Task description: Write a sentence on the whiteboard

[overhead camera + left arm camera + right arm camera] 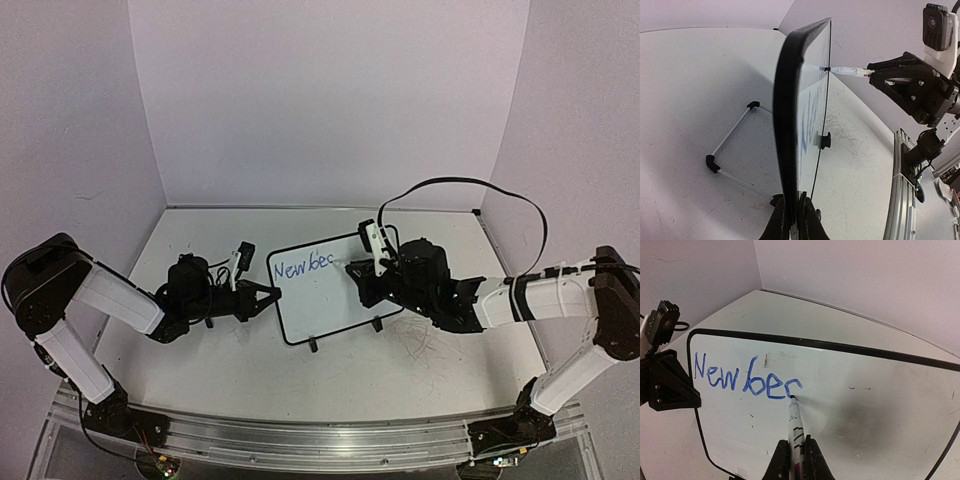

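At the centre of the top view, the small white, black-framed whiteboard (335,300) leans on its wire stand (735,145) on the pale worktop (200,350). The left jaws clench its left edge, probably to stop it sliding. The right jaws grasp a white marker pen (795,432), its tip pressed just after the blue handwritten words (747,377), which read as an unfinished sentence.

Left gripper (274,293) pinches the whiteboard (335,305) edge (sentence (303,266) reads "New bec"), right gripper (352,268) at the last letter
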You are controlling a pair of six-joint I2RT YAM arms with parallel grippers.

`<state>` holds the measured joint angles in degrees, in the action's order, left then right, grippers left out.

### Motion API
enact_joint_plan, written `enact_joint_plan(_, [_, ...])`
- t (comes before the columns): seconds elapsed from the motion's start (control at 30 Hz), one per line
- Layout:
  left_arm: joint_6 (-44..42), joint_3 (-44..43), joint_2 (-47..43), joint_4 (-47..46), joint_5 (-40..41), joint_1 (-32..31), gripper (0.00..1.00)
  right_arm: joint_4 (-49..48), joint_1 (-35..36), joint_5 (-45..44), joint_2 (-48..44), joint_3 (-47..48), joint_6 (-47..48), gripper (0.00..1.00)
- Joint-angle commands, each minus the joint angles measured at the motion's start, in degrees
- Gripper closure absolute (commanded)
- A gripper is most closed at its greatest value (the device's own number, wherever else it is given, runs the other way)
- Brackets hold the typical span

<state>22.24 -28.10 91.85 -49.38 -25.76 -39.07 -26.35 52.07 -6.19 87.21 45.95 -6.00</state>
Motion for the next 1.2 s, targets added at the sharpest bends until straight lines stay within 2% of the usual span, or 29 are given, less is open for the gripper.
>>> enact_joint_plan(0.0, [-2.5, 0.2, -0.4, 6.3, 2.0, -0.2, 1.00, -0.9, -0.2, -4.0, -1.6, -0.4, 0.2, 1.00])
enact_joint_plan(1.17, [-2.6, 0.3, -0.4, 6.2, 2.0, -0.2, 1.00, -1.6, -0.2, -3.0, 0.6, 1.8, 0.2, 1.00])
